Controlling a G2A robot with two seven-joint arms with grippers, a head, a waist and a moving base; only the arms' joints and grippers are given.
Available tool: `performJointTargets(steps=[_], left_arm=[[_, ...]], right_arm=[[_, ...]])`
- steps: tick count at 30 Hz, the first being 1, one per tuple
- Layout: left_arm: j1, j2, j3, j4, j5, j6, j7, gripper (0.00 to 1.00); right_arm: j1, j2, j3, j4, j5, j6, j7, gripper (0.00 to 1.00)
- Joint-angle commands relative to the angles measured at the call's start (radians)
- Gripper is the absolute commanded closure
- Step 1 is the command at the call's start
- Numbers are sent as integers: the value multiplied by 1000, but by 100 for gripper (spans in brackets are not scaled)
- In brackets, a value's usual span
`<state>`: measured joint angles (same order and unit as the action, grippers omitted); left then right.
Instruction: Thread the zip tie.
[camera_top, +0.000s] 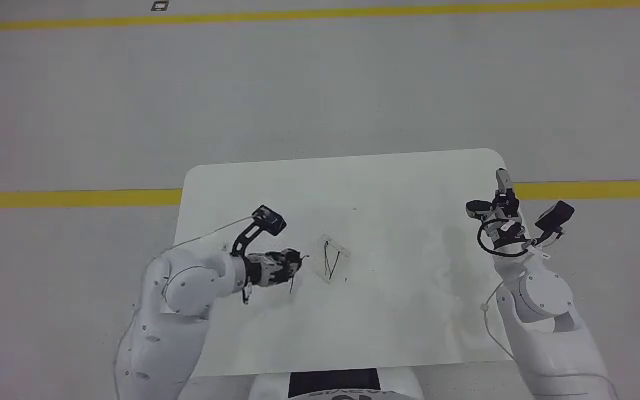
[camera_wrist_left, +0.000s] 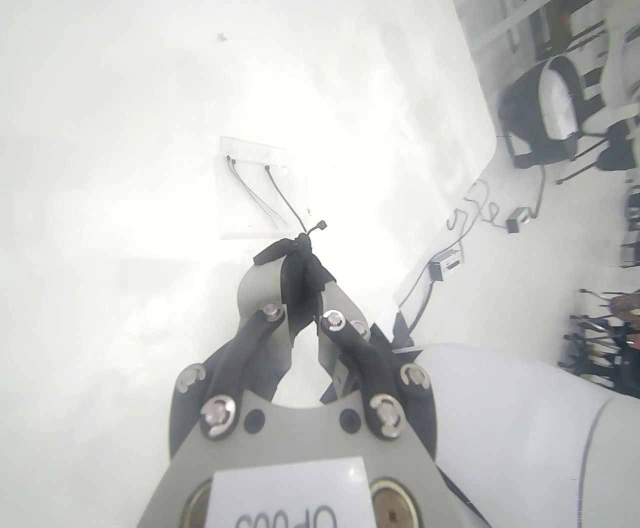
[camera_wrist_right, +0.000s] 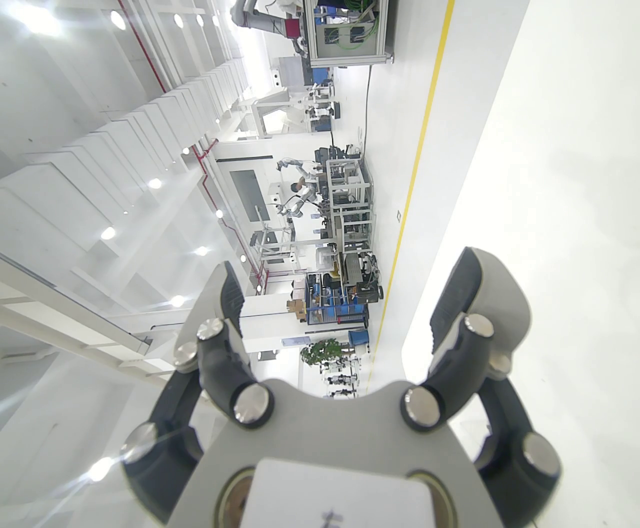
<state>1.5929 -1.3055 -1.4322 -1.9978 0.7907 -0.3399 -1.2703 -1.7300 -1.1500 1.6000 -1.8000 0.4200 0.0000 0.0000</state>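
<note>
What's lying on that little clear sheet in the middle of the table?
Thin black zip ties lie on the clear sheet, at least two, fanned apart. Their near ends are just beyond the left gripper, which pinches a separate zip tie.

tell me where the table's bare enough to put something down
Widest bare patch: the table between the clear sheet and the right tool at the far right corner. Crowded around the left tool, shut on a zip tie beside the sheet.
</note>
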Motion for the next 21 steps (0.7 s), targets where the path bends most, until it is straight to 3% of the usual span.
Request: performJointTargets(steps=[1,7,10,14,17,21], left_arm=[[0,0,-1,1,-14,0,0,100],[0,0,-2,9,-2,9,18,100],[0,4,11,-2,71,0,139,100],[21,20,24,-70,182,0,281,100],[32,48,62,-110,224,0,376,100],[36,113,122,-84,324,0,522,100]], right_arm=[[0,0,0,0,0,0,0,0],[0,0,0,0,0,0,0,0],[0,0,0,0,0,0,0,0],[0,0,0,0,0,0,0,0],[0,0,0,0,0,0,0,0],[0,0,0,0,0,0,0,0]])
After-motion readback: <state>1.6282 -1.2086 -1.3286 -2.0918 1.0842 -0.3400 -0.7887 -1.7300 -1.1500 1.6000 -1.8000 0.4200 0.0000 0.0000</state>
